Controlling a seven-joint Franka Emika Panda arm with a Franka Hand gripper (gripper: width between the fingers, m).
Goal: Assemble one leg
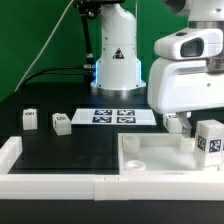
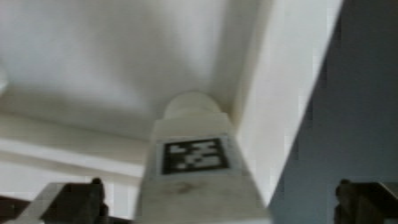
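A leg [image 1: 210, 140], a small white block with a square tag, stands upright on the large white tray [image 1: 150, 160] near its corner at the exterior view's right. My gripper [image 1: 192, 128] hangs right over this leg. In the wrist view the leg [image 2: 192, 150] lies between my two dark fingertips [image 2: 71, 200], with a gap on each side. The gripper [image 2: 217, 205] is open and holds nothing. Two more legs [image 1: 30, 119] [image 1: 62, 123] lie on the black table at the exterior view's left.
The marker board [image 1: 112, 116] lies flat in front of the arm's white base [image 1: 115, 60]. A white rail [image 1: 20, 155] runs along the front left. Cables hang behind the base at the left.
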